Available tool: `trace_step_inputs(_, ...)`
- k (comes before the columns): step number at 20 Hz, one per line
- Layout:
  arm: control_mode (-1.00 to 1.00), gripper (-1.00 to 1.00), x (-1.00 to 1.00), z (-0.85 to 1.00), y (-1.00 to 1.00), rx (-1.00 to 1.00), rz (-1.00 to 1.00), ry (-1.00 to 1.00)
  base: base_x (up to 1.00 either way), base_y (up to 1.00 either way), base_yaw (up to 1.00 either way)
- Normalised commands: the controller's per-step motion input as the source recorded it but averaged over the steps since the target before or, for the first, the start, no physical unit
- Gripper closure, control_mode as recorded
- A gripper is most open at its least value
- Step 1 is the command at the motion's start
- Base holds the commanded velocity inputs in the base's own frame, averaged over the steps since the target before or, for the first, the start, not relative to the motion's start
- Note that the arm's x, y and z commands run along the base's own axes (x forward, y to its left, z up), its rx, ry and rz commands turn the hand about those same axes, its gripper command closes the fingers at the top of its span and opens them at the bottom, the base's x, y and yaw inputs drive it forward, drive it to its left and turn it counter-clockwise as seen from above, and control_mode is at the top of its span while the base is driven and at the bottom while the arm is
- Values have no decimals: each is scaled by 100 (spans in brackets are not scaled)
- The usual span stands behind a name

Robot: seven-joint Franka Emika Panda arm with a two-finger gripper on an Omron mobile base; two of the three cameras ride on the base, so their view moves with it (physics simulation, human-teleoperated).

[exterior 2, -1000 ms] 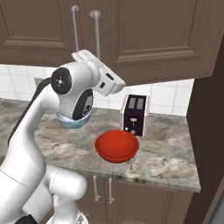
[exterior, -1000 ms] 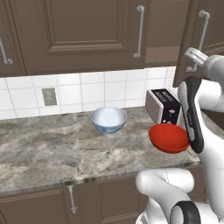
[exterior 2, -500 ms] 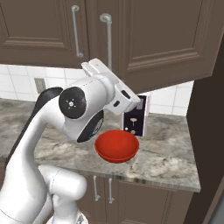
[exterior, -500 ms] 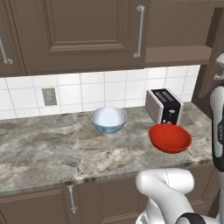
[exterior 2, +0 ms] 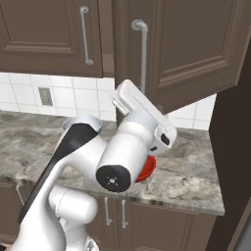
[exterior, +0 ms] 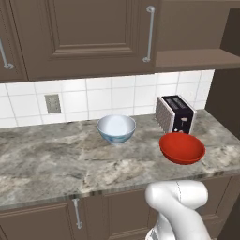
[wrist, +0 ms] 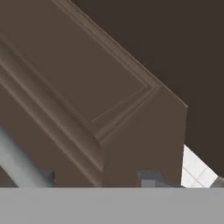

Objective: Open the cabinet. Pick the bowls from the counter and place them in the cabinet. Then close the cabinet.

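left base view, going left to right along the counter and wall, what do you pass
wall outlet → white and blue bowl → toaster → red bowl

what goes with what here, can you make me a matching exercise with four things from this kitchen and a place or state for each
Things:
1. red bowl
2. white bowl with blue pattern
3. toaster
4. right cabinet door

Places or states:
A. stands against the tiled wall, behind the red bowl
B. swung open, off the cabinet front
C. sits near the counter's front edge, at the right
D. sits mid-counter, left of the toaster

Pairs: 1-C, 2-D, 3-A, 4-B
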Motion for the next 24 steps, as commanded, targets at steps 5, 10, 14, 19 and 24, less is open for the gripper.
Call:
trace_step_inputs(5, -100, -100, -100, 7, 67, -5, -30, -40, 0, 0, 0)
trace_step_inputs(10, -100, -100, -100, 2, 19, -1, -13, -24, 0, 0, 0)
trace_step_inputs(14, -100, -100, -100, 1, -6, 0, 10, -14, 0, 0, 0)
trace_step_inputs(19, -100, -100, -100, 29, 31, -3, 10, -45, 0, 0, 0)
trace_step_inputs(24, -100, -100, -100, 55, -3, -3, 0, -28, 0, 0, 0)
